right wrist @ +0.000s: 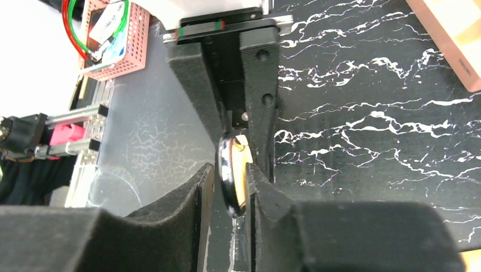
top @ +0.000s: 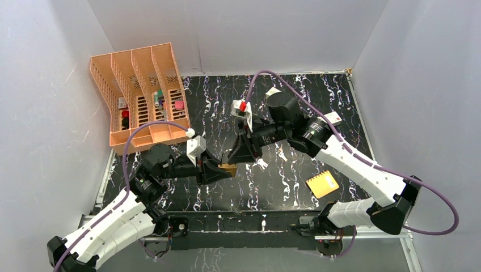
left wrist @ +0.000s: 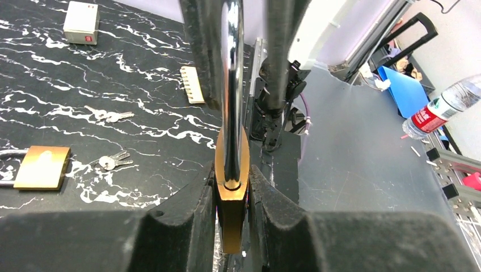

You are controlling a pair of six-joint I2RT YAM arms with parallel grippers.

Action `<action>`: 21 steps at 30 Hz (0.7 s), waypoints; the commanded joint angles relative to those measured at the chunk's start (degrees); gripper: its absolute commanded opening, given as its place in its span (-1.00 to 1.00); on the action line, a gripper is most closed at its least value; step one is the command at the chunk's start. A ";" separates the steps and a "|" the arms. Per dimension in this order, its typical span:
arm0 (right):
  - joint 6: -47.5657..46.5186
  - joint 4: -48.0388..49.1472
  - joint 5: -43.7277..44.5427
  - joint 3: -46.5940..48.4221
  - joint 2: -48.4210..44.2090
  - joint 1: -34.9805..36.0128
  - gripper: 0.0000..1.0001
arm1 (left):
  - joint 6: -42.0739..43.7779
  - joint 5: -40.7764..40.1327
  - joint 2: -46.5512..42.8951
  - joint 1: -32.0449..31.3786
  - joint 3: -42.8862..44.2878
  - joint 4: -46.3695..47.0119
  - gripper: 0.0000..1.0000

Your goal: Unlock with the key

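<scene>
A brass padlock [left wrist: 231,195] is clamped by its body between my left gripper's [left wrist: 231,187] fingers and held above the table; it also shows in the top view [top: 229,169]. Its steel shackle [left wrist: 231,85] points at my right gripper [right wrist: 231,187]. The right jaws stand narrowly apart around the shackle [right wrist: 228,175], one finger touching it and a gap on the other side. Two small bunches of silver keys [left wrist: 113,160] [left wrist: 109,115] lie on the black marble table, in neither gripper. A second brass padlock [left wrist: 42,167] lies next to them.
An orange file organizer [top: 142,90] with small items stands at the back left. A yellow notebook [top: 322,184] lies at the front right. A white box [left wrist: 81,22] sits farther back on the table. White walls enclose the table on three sides.
</scene>
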 commanded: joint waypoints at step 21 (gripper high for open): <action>-3.07 28.34 44.82 -12.27 4.74 4.00 -1.00 | 3.69 -49.07 -21.93 0.10 0.76 -19.35 0.97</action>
